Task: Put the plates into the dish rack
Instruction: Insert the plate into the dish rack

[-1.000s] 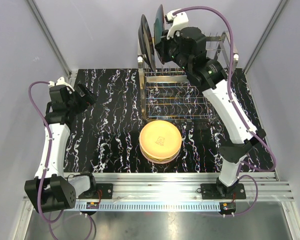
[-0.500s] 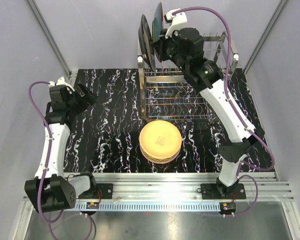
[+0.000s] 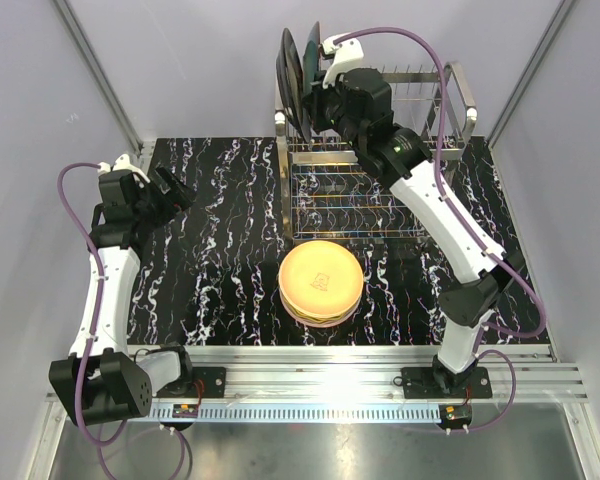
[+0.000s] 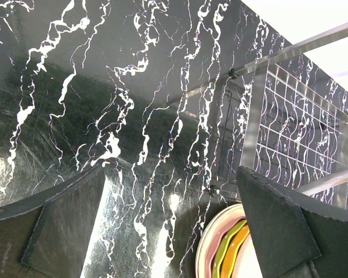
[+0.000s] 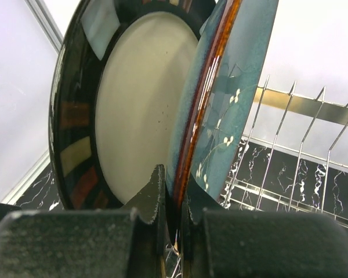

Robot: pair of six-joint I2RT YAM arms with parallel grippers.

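The chrome wire dish rack [image 3: 380, 190] stands at the back right of the table. A dark plate with a cream centre [image 3: 288, 82] stands upright at the rack's left end. My right gripper [image 3: 320, 92] is shut on the rim of a blue sprig plate [image 3: 312, 55], held on edge just right of the dark plate. In the right wrist view the blue plate [image 5: 238, 98] sits pinched in my gripper [image 5: 177, 211], close beside the dark plate [image 5: 133, 104]. A stack of plates [image 3: 320, 280] with a yellow-orange top lies in front of the rack. My left gripper [image 3: 175, 190] hangs open and empty.
Bare rack tines [image 5: 301, 150] run to the right of the held plate. The left wrist view shows the rack's near corner [image 4: 252, 110] and the edge of the stack [image 4: 226, 249] on the marbled black table [image 4: 104, 87]. Grey walls enclose the table.
My right arm has carried the blue plate leftward along the rack, closer to the standing dark plate. The left arm has not moved.
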